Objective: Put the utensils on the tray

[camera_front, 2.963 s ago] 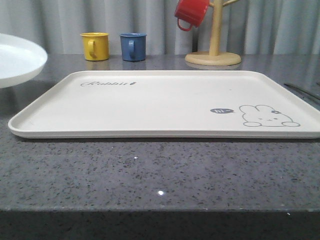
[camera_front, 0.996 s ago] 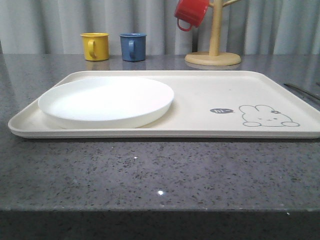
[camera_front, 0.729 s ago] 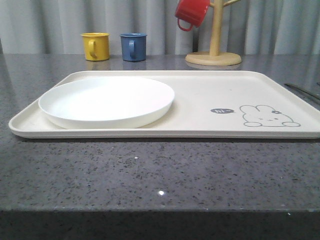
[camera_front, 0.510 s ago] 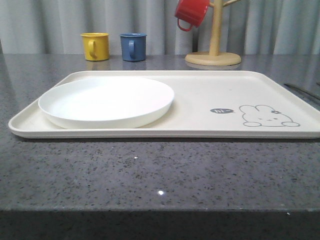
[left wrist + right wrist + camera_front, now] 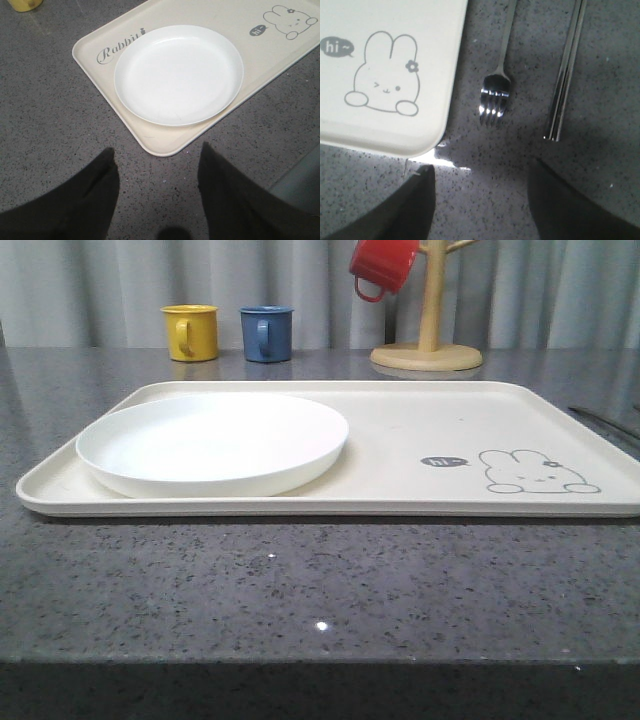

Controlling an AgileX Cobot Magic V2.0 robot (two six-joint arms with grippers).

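A: Which step is in hand, starting from the near side?

B: Nearest, in the left wrist view, the left gripper (image 5: 156, 165) hangs over bare counter with its two dark fingers spread and nothing between them. Just beyond it is the near corner of the tray (image 5: 165, 145), and the white plate (image 5: 178, 74) lies flat inside the tray, on its left half, close beside the "Rabbit" lettering. So I judge the plate step is done and the metal utensils are next.

A: Where are they?

B: In the right wrist view, the right gripper (image 5: 481, 192) is also spread and empty, above the countertop (image 5: 485, 165). The fork (image 5: 496, 97) lies just beside the tray's right rim, apart from it, tines toward the camera. The chopsticks (image 5: 566, 75) lie side by side, a little further from the tray than the fork.

A: What does the next move call for?

B: I think the right arm must go down over the fork handle. The fork is thin and flat on stone, so the fingers should close low on it, then carry it over the raised rim onto the free right half.

A: Anything hidden?

B: The handles of fork and chopsticks are cut off at the picture edge. I cannot find the spoon. Far behind, the yellow mug (image 5: 190, 332), blue mug (image 5: 266, 333) and red mug (image 5: 381, 265) on its wooden stand (image 5: 427, 355) are not involved.
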